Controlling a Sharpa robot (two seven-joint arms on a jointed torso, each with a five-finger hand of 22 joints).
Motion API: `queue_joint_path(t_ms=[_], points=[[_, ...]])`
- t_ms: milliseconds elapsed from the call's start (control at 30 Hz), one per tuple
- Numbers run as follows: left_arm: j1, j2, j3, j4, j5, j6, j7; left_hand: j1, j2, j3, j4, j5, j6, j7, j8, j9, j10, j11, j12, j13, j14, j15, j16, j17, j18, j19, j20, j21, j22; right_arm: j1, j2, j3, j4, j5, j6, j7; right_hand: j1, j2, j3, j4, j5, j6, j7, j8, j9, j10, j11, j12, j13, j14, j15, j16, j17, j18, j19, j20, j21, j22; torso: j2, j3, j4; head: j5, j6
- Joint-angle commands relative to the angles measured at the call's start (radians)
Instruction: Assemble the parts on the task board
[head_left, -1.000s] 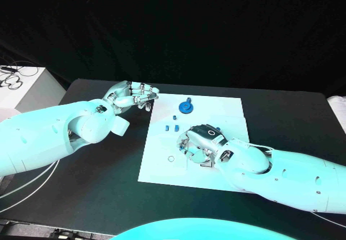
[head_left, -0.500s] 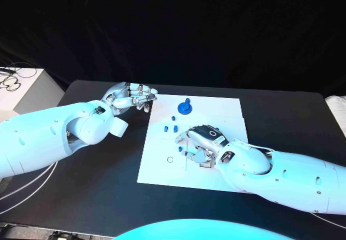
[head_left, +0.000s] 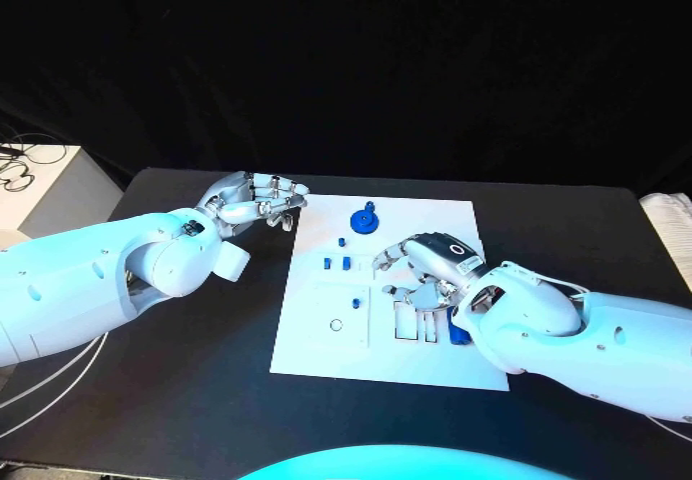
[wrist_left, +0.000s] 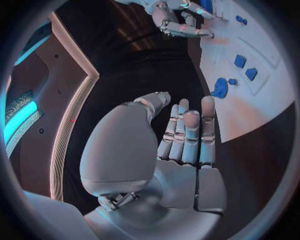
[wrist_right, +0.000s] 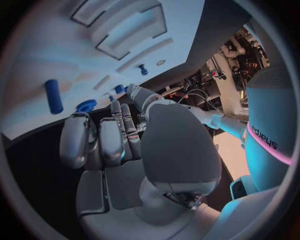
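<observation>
The task board (head_left: 325, 345) lies flat at the centre of the tabletop (head_left: 173, 400). Blue parts (head_left: 364, 218) rest near its far edge. The left robot hand (head_left: 260, 198) hovers beside the board, fingers apart, empty. The right robot hand (head_left: 428, 270) sits over the board; it is partly open and empty.

Cool cyan-tinted overhead light, task board (head_left: 433, 220) bright against dim black table (head_left: 173, 400), soft shadows under both arms, head view sharp, wrist views heavily fisheye-bent with dark vignetted rims and blurry near palms.

head overhead, wrists close, sharing task board (head_left: 325, 345)
</observation>
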Motion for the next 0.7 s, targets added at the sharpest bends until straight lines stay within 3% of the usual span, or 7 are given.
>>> queue_joint_path(t_ms=[33, 100, 167, 200, 267, 367, 700], points=[[0.000, 0.002, 0.001, 0.000, 0.000, 0.021, 0.004, 0.010, 0.003, -0.002, -0.005, 0.004, -0.006, 0.004, -0.002, -0.001, -0.007, 0.002, 0.007, 0.001, -0.001, 0.001, 0.003, 0.000, 0.013, 0.001, 0.005, -0.006, -0.001, 0.034, -0.029, 0.003, 0.002, 0.084, 0.097, -0.030, -0.008, -0.020, 0.006, 0.004, 0.004, 0.004, 0.001, -0.009, -0.002, 0.006, -0.002, 0.002, -0.003, 0.008, -0.001, 0.010, 0.015, -0.010, 0.009, -0.002, 0.017, 0.016, 0.000, -0.0011, -0.0009, -0.017, 0.010], [0.000, 0.003, 0.001, 0.000, 0.000, 0.022, 0.003, 0.010, 0.003, -0.002, -0.005, 0.004, -0.006, 0.004, -0.002, -0.001, -0.007, 0.002, 0.007, 0.001, -0.001, 0.001, 0.003, 0.000, 0.013, 0.001, 0.005, -0.006, -0.001, 0.047, -0.040, 0.004, -0.003, 0.088, 0.125, -0.036, -0.027, -0.034, -0.030, 0.014, 0.034, -0.011, -0.004, -0.020, -0.005, -0.017, 0.000, -0.010, -0.006, 0.013, 0.000, 0.019, 0.025, -0.008, 0.006, -0.002, 0.009, 0.010, 0.000, -0.0016, -0.0005, -0.022, 0.013], [0.000, 0.003, 0.001, -0.001, 0.000, 0.023, 0.003, 0.010, 0.003, -0.002, -0.005, 0.004, -0.006, 0.004, -0.002, -0.001, -0.007, 0.002, 0.007, 0.001, -0.001, 0.001, 0.003, 0.000, 0.013, 0.001, 0.005, -0.006, -0.001, 0.065, -0.055, 0.004, -0.017, 0.084, 0.169, -0.042, -0.013, -0.019, -0.149, 0.032, 0.053, -0.023, -0.016, -0.032, -0.006, -0.048, 0.005, -0.019, -0.006, 0.010, 0.005, 0.020, 0.020, -0.001, -0.010, 0.002, -0.025, -0.016, 0.000, -0.0013, -0.0002, -0.029, 0.017], [0.000, 0.004, 0.001, -0.001, 0.000, 0.023, 0.003, 0.010, 0.003, -0.002, -0.005, 0.004, -0.006, 0.004, -0.002, -0.001, -0.007, 0.002, 0.007, 0.001, -0.001, 0.001, 0.003, 0.000, 0.013, 0.001, 0.005, -0.006, -0.001, 0.069, -0.059, 0.005, -0.022, 0.081, 0.181, -0.043, 0.023, 0.006, -0.250, 0.056, 0.058, -0.028, -0.027, -0.038, -0.006, -0.066, 0.010, -0.018, -0.004, 0.006, 0.008, 0.018, 0.013, 0.003, -0.017, 0.006, -0.043, -0.030, 0.000, -0.0012, -0.0003, -0.030, 0.018], [0.000, 0.004, 0.001, -0.002, 0.000, 0.024, 0.003, 0.010, 0.003, -0.002, -0.005, 0.004, -0.006, 0.004, -0.002, -0.001, -0.007, 0.002, 0.007, 0.001, -0.001, 0.001, 0.003, 0.000, 0.013, 0.001, 0.005, -0.006, -0.001, 0.075, -0.063, 0.005, -0.036, 0.073, 0.204, -0.045, 0.085, 0.011, -0.350, 0.128, 0.062, -0.031, -0.032, -0.044, -0.004, -0.090, 0.014, -0.008, -0.004, 0.001, 0.012, 0.017, 0.006, 0.009, -0.026, 0.009, -0.074, -0.053, 0.000, -0.0002, 0.0006, -0.033, 0.021], [-0.001, 0.004, 0.001, -0.002, 0.000, 0.025, 0.003, 0.010, 0.004, -0.002, -0.005, 0.004, -0.006, 0.004, -0.002, -0.001, -0.008, 0.002, 0.008, 0.002, -0.001, 0.001, 0.003, 0.000, 0.013, 0.001, 0.005, -0.006, -0.001, 0.081, -0.063, 0.005, -0.057, 0.053, 0.227, -0.048, 0.132, -0.001, -0.391, 0.202, 0.059, -0.040, -0.038, -0.052, -0.003, -0.111, 0.017, -0.001, -0.005, -0.004, 0.015, 0.016, -0.001, 0.013, -0.033, 0.011, -0.101, -0.073, 0.001, 0.0006, 0.0014, -0.036, 0.023], [-0.001, 0.005, 0.001, -0.004, 0.000, 0.027, 0.003, 0.010, 0.004, -0.002, -0.005, 0.004, -0.006, 0.004, -0.002, -0.001, -0.008, 0.002, 0.008, 0.002, -0.001, 0.001, 0.003, 0.000, 0.013, 0.001, 0.005, -0.006, -0.001, 0.083, -0.054, 0.004, -0.088, 0.028, 0.289, -0.058, 0.140, -0.004, -0.417, 0.210, 0.041, -0.047, -0.050, -0.057, -0.001, -0.124, 0.020, 0.005, -0.004, -0.005, 0.017, 0.021, 0.003, 0.015, -0.034, 0.014, -0.113, -0.080, 0.002, 0.0000, 0.0020, -0.041, 0.022]])
